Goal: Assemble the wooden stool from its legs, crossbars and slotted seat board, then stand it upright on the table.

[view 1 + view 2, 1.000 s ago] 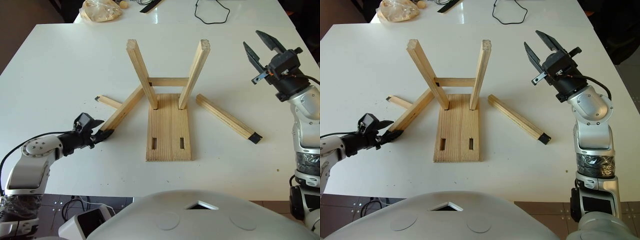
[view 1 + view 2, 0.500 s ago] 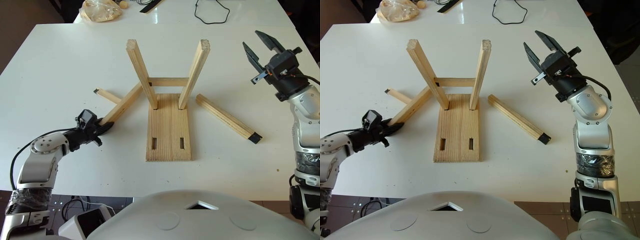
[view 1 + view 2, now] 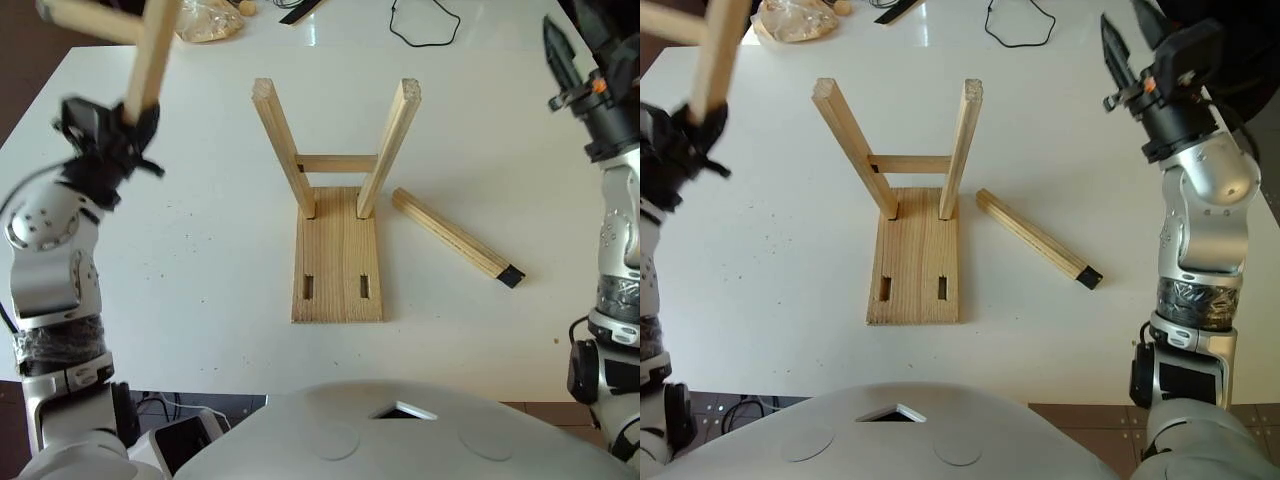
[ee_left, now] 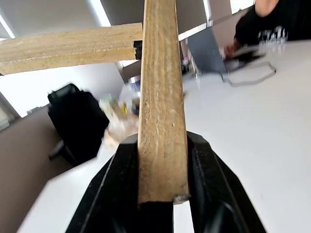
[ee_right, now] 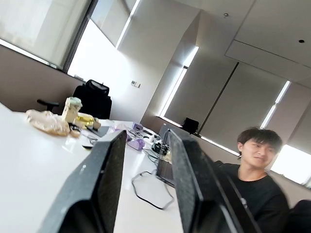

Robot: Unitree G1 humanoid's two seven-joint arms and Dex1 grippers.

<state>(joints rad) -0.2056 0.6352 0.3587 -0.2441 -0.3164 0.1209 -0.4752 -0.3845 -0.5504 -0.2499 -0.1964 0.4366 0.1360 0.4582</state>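
**Leg point(image 3: 155, 55) and crossbar point(image 3: 85, 20) held aloft for the empty slots point(image 3: 308, 287)**
The leg's end is clamped in the left hand point(image 3: 120, 125), clear of the desk point(image 3: 180, 260), presumably for turning. The seat board point(image 3: 337, 270) lies flat with a fitted pair point(image 3: 285, 140) standing in it. The right hand point(image 3: 1127, 35) is held part open and empty.

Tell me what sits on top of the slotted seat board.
Two legs joined by a crossbar stand at the far end of the seat board; its two near slots are open. The leg ends inside the board are hidden.
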